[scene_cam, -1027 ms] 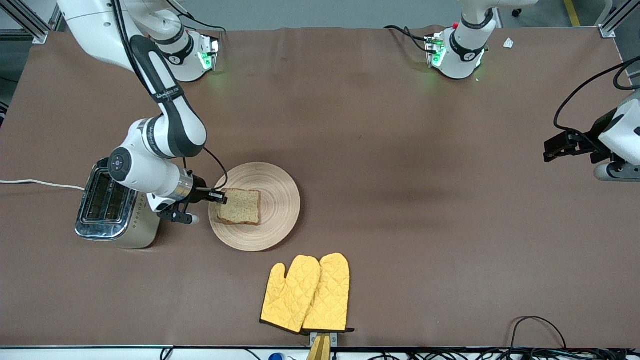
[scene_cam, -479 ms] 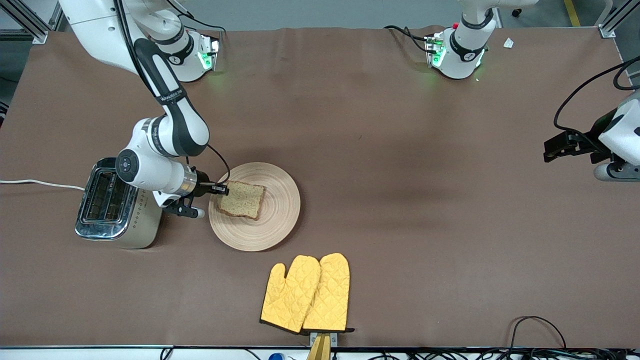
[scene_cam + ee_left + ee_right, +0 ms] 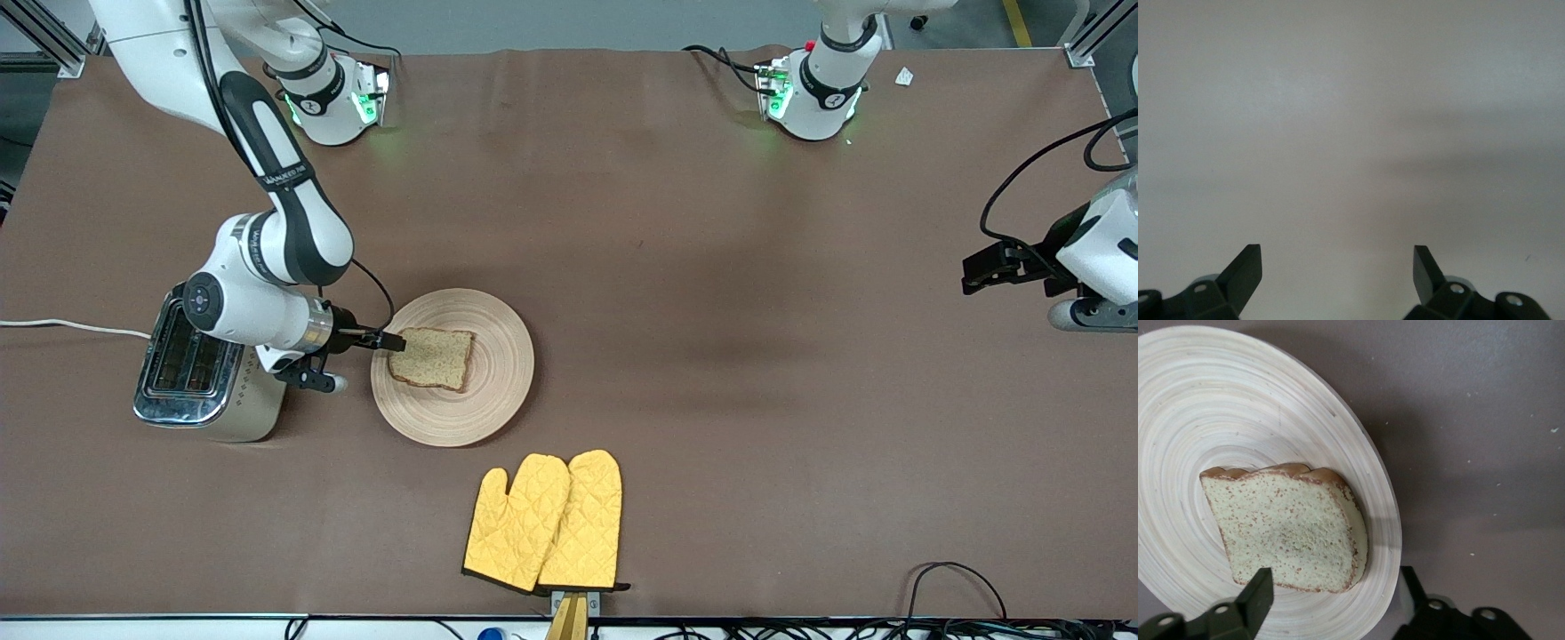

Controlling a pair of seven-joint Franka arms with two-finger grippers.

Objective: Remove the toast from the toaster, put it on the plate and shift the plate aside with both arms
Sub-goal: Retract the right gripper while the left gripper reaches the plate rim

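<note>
The toast lies flat on the round pale wooden plate, on the plate's half toward the toaster. My right gripper is low at the plate's rim, right at the toast's edge, with its fingers open. In the right wrist view the toast lies on the plate just ahead of the open right gripper, whose jaws stand wide apart with nothing between them. My left gripper waits up in the air over the left arm's end of the table, and the left wrist view shows it open and empty over bare table.
A chrome toaster stands beside the plate toward the right arm's end, under the right arm's wrist, with a white cable running off it. Two yellow quilted oven mitts lie nearer the front camera than the plate.
The toast has turned a little and moved slightly away from the front camera on the plate. The right arm has drawn back toward the toaster. The left arm has barely moved.
</note>
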